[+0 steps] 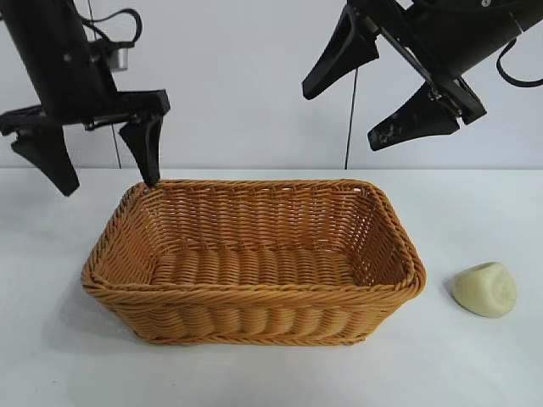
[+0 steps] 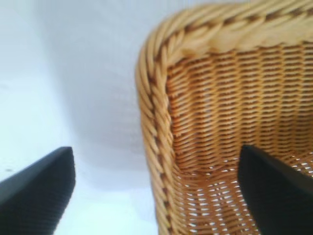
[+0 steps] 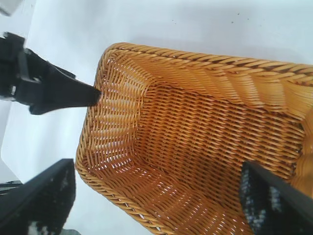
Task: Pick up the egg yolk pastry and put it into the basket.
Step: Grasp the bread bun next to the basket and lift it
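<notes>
In the exterior view, the basket (image 1: 254,263) was seen standing on the white tabletop (image 1: 68,373), its woven interior empty. The egg yolk pastry (image 1: 485,289) was found lying on the tabletop just beside the basket's right end, apart from its rim and outside it. The left pincer (image 1: 97,174) was held above the basket's far left corner, its fingers spread wide with nothing between them; one fingertip was placed right at the braided rim, the other well outside the basket. The right pincer (image 1: 356,114) was raised high above the basket's far right corner, also spread open and empty.

In the left wrist view, the corner of the basket (image 2: 161,127) was shown from above, with one dark finger (image 2: 39,191) of the left pincer set outside the rim over the tabletop and the other over the basket's inside.

In the right wrist view, the basket (image 3: 195,147) was seen from above with nothing in it. The left pincer's fingertip (image 3: 73,93) was seen at the basket's rim. The right pincer's own fingers (image 3: 274,205) were parted wide, with nothing gripped.
</notes>
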Controlling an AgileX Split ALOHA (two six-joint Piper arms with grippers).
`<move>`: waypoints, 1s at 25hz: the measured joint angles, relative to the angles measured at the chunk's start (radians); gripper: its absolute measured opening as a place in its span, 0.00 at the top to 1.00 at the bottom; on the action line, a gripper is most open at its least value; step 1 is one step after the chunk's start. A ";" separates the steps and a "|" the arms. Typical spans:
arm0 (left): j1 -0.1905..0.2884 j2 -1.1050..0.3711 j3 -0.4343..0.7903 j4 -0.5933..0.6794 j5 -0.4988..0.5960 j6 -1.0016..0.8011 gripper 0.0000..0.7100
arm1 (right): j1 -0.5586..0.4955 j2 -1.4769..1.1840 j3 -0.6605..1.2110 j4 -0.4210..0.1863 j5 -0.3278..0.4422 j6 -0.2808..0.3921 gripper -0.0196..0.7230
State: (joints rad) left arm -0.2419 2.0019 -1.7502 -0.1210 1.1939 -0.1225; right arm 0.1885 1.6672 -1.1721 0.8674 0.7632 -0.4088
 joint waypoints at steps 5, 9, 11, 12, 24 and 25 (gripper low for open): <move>0.116 -0.001 -0.004 0.032 0.017 0.027 0.02 | 0.000 0.000 0.000 0.000 0.000 0.000 0.13; 0.203 -0.001 -0.004 0.060 0.018 0.048 0.02 | 0.000 0.000 0.000 0.000 0.000 0.000 0.13; 0.227 -0.001 -0.004 0.065 0.018 0.059 0.02 | 0.000 0.000 0.000 0.000 0.000 0.000 0.13; 0.231 -0.002 -0.004 0.066 0.018 0.065 0.02 | 0.000 0.000 0.000 0.000 0.000 0.000 0.13; 0.234 -0.269 0.237 0.066 0.018 0.080 0.02 | 0.000 0.000 0.000 0.000 0.000 0.000 0.13; 0.234 -0.322 0.289 0.066 0.018 0.082 0.02 | 0.000 0.000 0.000 0.000 0.000 0.000 0.13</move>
State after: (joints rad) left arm -0.0077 1.6804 -1.4610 -0.0550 1.2118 -0.0410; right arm 0.1885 1.6672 -1.1721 0.8674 0.7632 -0.4088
